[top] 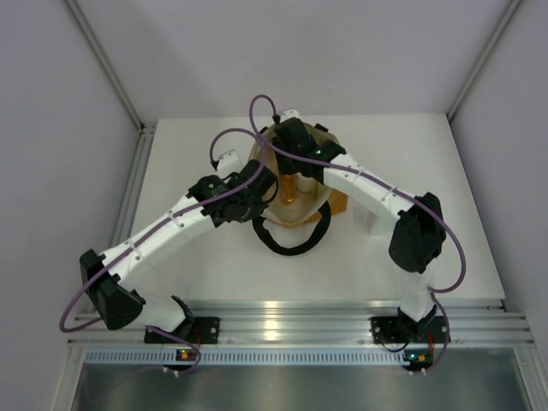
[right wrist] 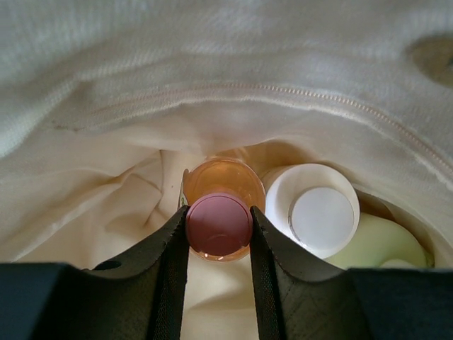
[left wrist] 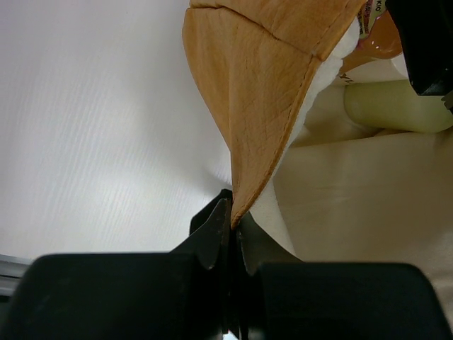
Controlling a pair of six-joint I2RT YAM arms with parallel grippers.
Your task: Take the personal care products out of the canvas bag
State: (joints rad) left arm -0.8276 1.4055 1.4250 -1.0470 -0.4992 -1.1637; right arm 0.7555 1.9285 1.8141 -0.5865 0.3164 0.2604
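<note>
Left pincer [left wrist: 232, 219] is clamped on the rim of the canvas bag [left wrist: 262, 85], holding the mouth open at its left edge; the bag sits mid-worktop [top: 411, 154] with a black loop handle [top: 287, 244] lying toward the arms. Right pincer [right wrist: 219, 230] is down inside the bag, fingers closed on either side of the pink cap [right wrist: 219, 219] of the orange bottle [right wrist: 225, 180], which stands upright against the cream lining [right wrist: 92, 205]. A white round top [right wrist: 322, 216] sits just beside it on the right, and the pale yellow-green bottle [right wrist: 379, 244] is next to that; can't tell if that top belongs to it or to a separate jar. One other product in view, a white one on the worktop right of the bag. Nothing else is out of the bag yet, I'd say.

Risks: the grip is on the cap only, a small round surface, so the bottle may slip or swing on the lift. The white top is close enough to get nudged over or dragged. Lining folds crowd the bottle and could snag it. If the rim pinch lets go, the mouth collapses onto the right arm, or the whole bag rides up with the bottle.
</note>
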